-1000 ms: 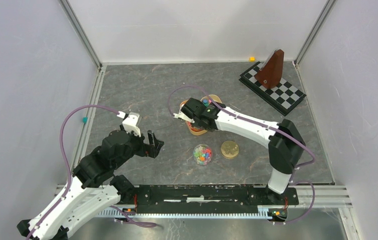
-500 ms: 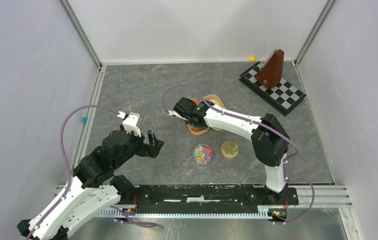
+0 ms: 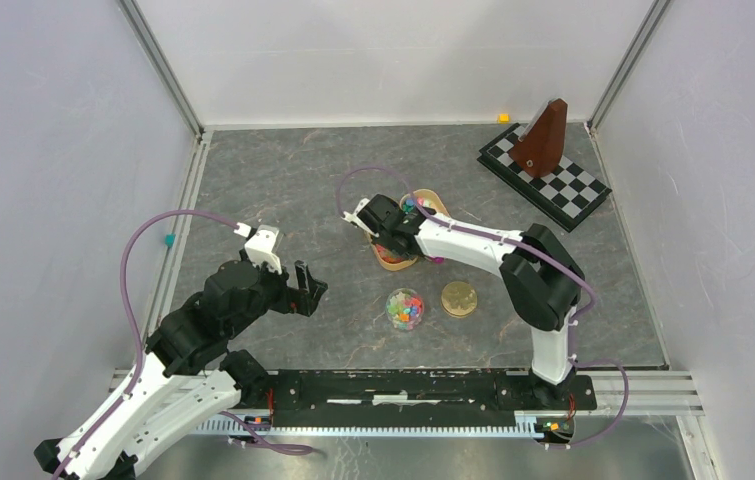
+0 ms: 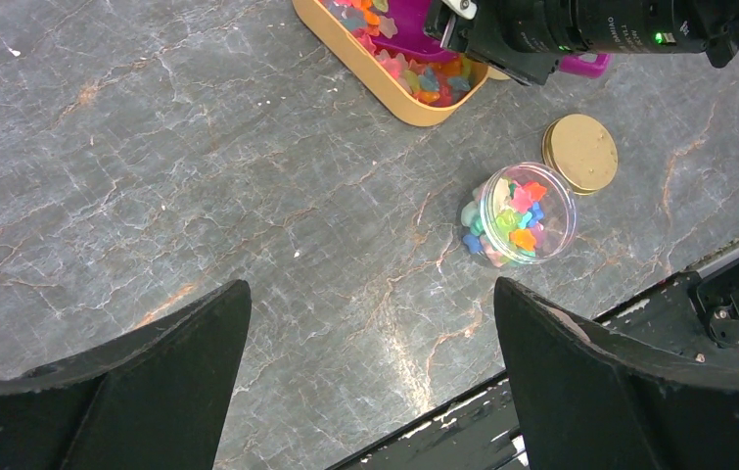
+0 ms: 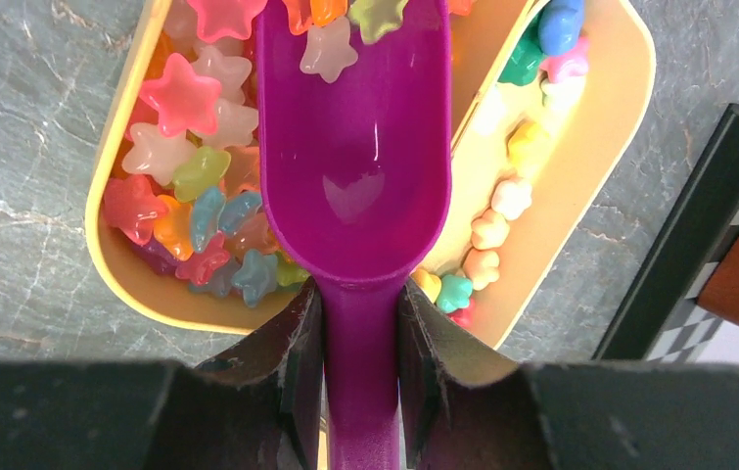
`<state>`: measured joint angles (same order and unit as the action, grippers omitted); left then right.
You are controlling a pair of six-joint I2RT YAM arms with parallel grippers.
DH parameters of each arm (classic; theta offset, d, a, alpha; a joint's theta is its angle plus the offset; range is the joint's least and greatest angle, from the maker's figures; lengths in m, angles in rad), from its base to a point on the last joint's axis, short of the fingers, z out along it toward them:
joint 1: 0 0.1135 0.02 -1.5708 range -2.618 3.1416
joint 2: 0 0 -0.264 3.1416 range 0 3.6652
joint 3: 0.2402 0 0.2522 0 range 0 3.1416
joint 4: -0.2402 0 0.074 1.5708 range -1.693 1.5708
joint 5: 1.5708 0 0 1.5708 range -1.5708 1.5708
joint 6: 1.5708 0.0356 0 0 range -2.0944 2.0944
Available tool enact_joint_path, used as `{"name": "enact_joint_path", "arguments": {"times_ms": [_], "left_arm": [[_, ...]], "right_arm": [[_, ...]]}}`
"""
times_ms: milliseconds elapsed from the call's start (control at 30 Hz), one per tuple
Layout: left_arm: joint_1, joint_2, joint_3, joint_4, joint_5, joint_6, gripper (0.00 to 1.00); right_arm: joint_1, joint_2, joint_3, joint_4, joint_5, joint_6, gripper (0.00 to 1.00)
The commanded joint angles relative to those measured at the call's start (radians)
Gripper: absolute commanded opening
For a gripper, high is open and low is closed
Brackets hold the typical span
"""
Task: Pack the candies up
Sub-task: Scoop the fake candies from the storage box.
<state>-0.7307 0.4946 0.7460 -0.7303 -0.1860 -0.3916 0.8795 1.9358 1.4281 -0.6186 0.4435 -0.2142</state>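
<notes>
since half a second ago the right gripper [image 5: 360, 318] has been shifted slightly toward 3 o'clock over the shallow tan tray [image 5: 605, 157], and it is clamped on the glossy purple scoop's [image 5: 353, 166] handle. the candies [image 5: 184, 98], translucent stars in pink, blue, green, yellow and orange, are heaped in the tray, a few at the scoop's tip, and more are held in the clear round jar [image 3: 405, 308] at the tray's 6 o'clock, its gold lid [image 3: 459, 298] laid at its 3 o'clock. the left gripper [image 4: 375, 372] is spread wide, gripping nothing.
</notes>
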Motion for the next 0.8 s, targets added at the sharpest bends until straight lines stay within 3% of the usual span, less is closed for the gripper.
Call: {"name": "enact_joint_path", "arguments": {"times_ms": [0,767], "left_arm": [[0.003,-0.008,0.000,0.021,-0.026,0.056,1.00],[0.001,0.002,-0.001,0.021,-0.031,0.053,1.00]], "right_arm": [[-0.014,-0.054,-0.058,0.113,-0.075,0.053,0.00],[-0.073,-0.236,-0.331,0.418,-0.155,0.151,0.00]]}}
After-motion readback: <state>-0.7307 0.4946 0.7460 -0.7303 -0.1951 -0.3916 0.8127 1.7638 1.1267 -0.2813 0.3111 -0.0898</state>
